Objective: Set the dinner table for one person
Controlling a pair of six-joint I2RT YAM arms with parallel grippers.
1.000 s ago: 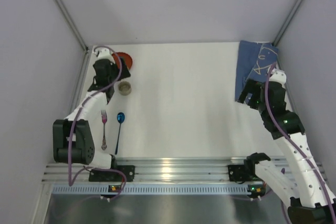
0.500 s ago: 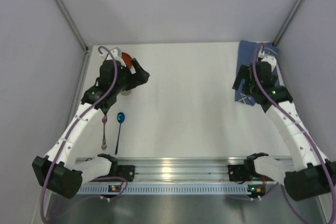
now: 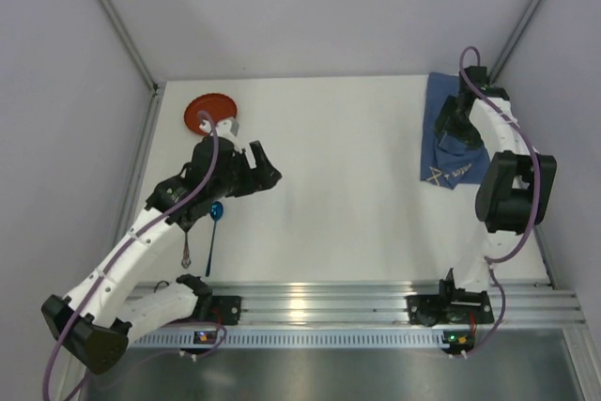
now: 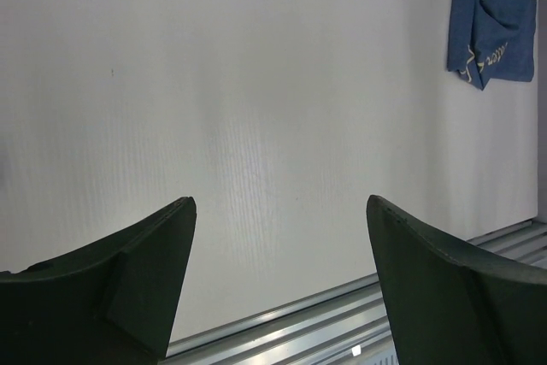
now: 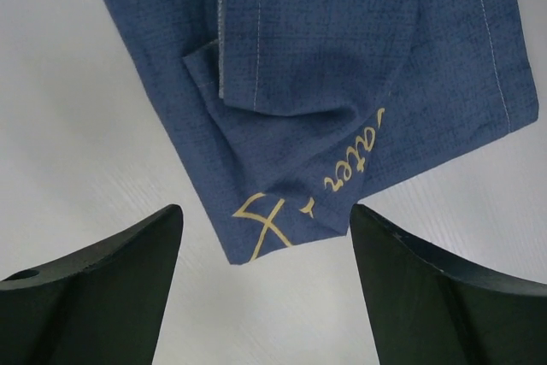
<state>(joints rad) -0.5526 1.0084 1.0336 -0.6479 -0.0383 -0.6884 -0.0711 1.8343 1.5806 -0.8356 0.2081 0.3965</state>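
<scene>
The white dinner table (image 3: 347, 185) fills the top view. A folded blue placemat (image 3: 443, 143) with cream drawings lies at its far right; it also shows in the right wrist view (image 5: 342, 57) and the left wrist view (image 4: 493, 14). My right gripper (image 3: 457, 122) hovers open over the placemat, whose near corner lies between the fingers (image 5: 265, 221). My left gripper (image 3: 267, 174) is open and empty over bare table left of centre, also seen in its wrist view (image 4: 279, 211). A red plate (image 3: 208, 110) sits at the far left. A blue spoon (image 3: 214, 218) and a fork (image 3: 186, 251) lie near the left front.
Grey walls close in the table on the left, back and right. A metal rail (image 3: 310, 302) runs along the near edge. My left arm (image 3: 160, 218) crosses above the fork and spoon and hides the spot beside the plate.
My left gripper has swung from the plate's corner out toward the table's middle. My right gripper, already over the placemat at the far right, has come down lower toward it.
</scene>
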